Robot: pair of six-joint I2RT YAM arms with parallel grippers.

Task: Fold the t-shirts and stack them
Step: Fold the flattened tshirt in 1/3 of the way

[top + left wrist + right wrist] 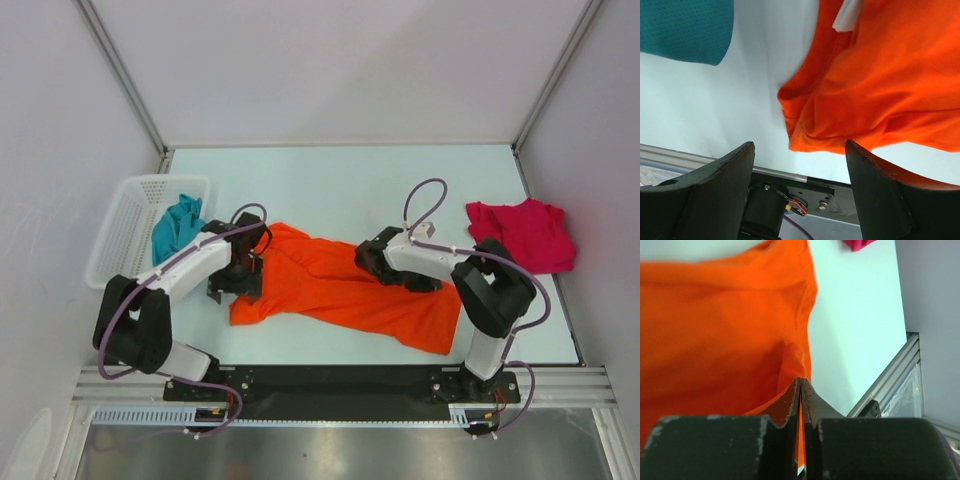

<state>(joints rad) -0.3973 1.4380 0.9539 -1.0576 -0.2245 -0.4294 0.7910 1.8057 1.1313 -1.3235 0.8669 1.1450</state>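
The bright orange t-shirt [345, 290] lies spread and rumpled across the middle of the table. My left gripper [236, 284] hovers over its left edge, open and empty; in the left wrist view a bunched orange hem [820, 135] lies just beyond the two spread fingers [720, 190]. My right gripper [368, 258] is shut on a fold of the orange t-shirt [730, 340] near its upper right side; a sliver of orange cloth shows between the fingertips [801, 385]. The crimson red t-shirt [525, 232] lies crumpled at the far right. The teal t-shirt [176, 226] hangs out of the basket.
A white mesh basket [130, 225] stands at the left edge of the table with the teal cloth [685, 30] draped over its side. The metal rail [340, 385] and arm bases line the near edge. Enclosure walls stand left, right and behind.
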